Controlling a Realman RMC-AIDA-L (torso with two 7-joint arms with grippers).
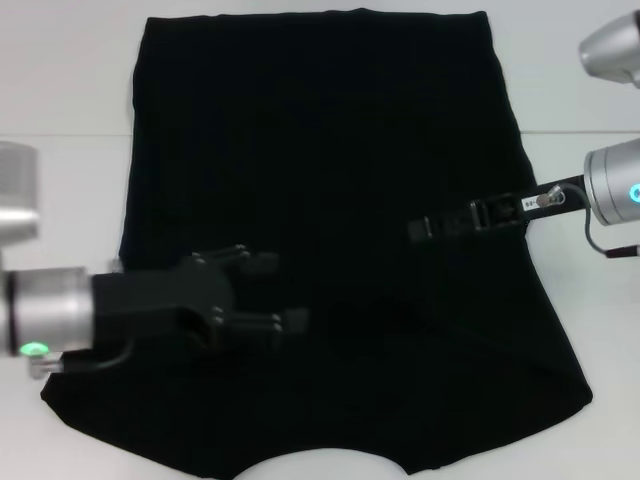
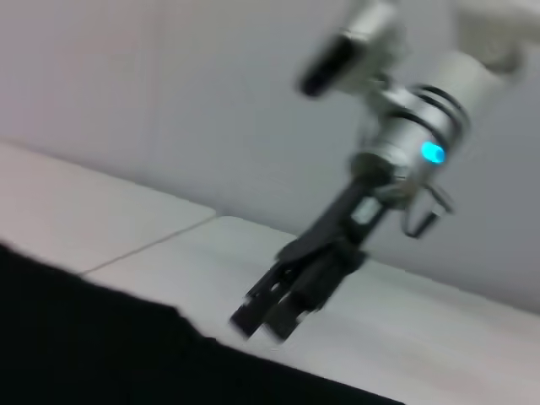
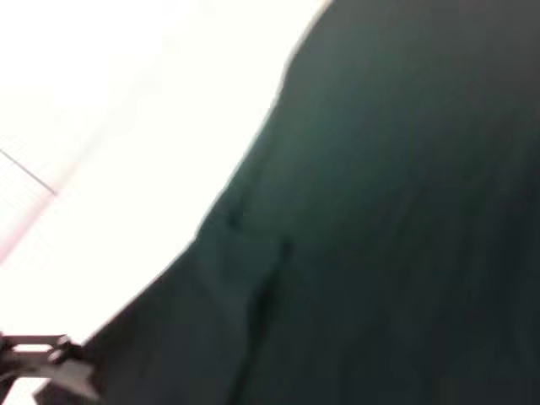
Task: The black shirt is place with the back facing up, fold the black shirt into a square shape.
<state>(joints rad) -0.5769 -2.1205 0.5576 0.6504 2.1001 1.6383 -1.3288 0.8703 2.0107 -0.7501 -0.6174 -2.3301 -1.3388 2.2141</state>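
Head view shows the shirt (image 1: 330, 200) lying flat on the white table (image 1: 60, 80), plain side up, with the curved neck edge at the near side and the straight hem at the far side. It covers most of the table between the two arms.

The left gripper (image 1: 285, 292) comes in from the left side, its arm almost level and low over the cloth. Its two fingers (image 1: 255, 263) point toward the middle of the shirt and stand apart, with open space between them; they hold nothing. The near left corner of the shirt lies just under and behind this gripper, below the wrist.

The right gripper (image 1: 420, 229) reaches in from the right side, tilted steeply down toward the cloth. Its body is over the right half of the shirt, and the right edge of the shirt passes under its wrist. From this view I cannot tell how far its fingers are open.

In the left wrist view, the right gripper (image 2: 261, 325) hangs tilted down, tips just above the shirt (image 2: 101, 354) edge, and appears to grip nothing.
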